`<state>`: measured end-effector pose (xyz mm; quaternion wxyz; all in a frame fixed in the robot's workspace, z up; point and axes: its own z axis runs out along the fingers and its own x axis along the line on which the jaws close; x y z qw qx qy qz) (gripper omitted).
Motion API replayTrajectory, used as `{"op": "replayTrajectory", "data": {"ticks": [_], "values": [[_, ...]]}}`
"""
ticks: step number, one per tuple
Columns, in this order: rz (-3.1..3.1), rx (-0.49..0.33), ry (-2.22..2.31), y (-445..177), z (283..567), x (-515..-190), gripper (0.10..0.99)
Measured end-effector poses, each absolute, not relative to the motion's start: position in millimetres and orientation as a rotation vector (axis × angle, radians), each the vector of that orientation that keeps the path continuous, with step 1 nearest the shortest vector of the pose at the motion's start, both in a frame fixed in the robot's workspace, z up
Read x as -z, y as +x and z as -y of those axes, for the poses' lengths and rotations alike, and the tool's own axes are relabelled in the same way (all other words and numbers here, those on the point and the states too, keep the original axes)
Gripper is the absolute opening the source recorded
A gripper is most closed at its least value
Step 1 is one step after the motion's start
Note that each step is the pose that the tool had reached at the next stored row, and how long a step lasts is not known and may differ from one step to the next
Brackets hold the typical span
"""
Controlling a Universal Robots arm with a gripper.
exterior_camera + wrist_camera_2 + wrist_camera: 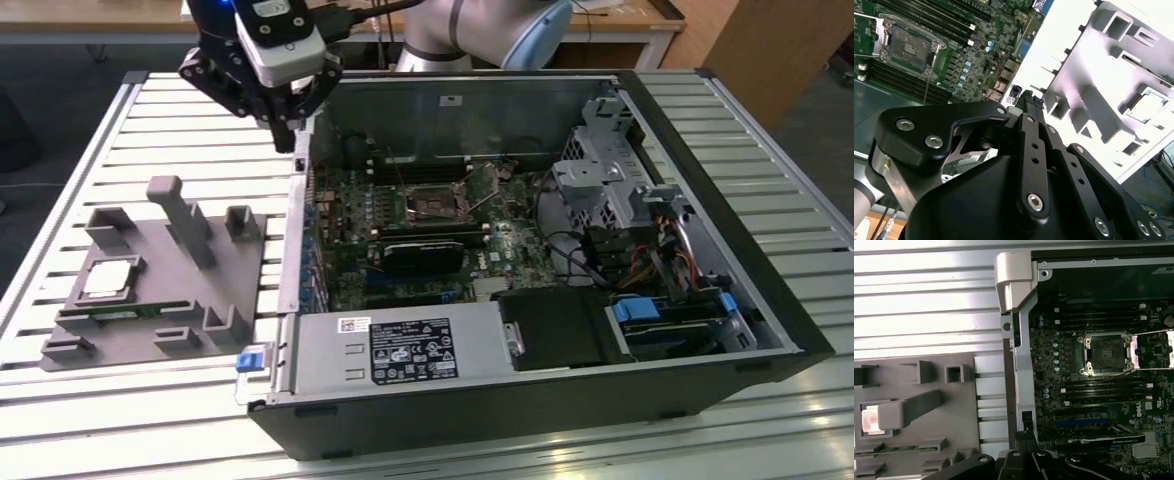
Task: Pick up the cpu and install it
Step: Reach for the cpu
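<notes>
The cpu (110, 279), a small silvery square chip, lies in a recess of the grey fixture (200, 290) on the exterior view's left; it also shows in the second wrist view (1149, 102) and, half behind a grey post, in the first wrist view (870, 419). My gripper (283, 140) hangs shut and empty above the computer case's side wall, well behind the cpu and beside the motherboard. The bare socket (430, 205) has its metal lid (483, 180) raised. Socket (1104, 354) and gripper (1024, 436) show together in the first wrist view.
The open computer case (747, 300) lies on a slatted metal table (80, 160). A green memory stick (120, 312) rests in the fixture in front of the cpu. A thin black card stands below the socket. One tall grey post rises from the fixture. Drive cages and cables fill the case's right.
</notes>
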<state>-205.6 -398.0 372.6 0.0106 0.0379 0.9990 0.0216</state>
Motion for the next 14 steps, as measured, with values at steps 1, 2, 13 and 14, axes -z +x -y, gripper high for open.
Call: {"op": "replayTrajectory", "data": {"ticks": [1,2,13,14], "values": [[-3.117,-0.067,0.118,-207.1,398.0,-372.5,0.114],[-3.117,-0.068,0.118,-208.5,397.9,-372.4,0.114],[-3.118,-0.067,0.119,-225.7,395.8,-372.3,0.114],[-3.118,-0.067,0.118,-227.3,395.8,-372.2,0.114]]}}
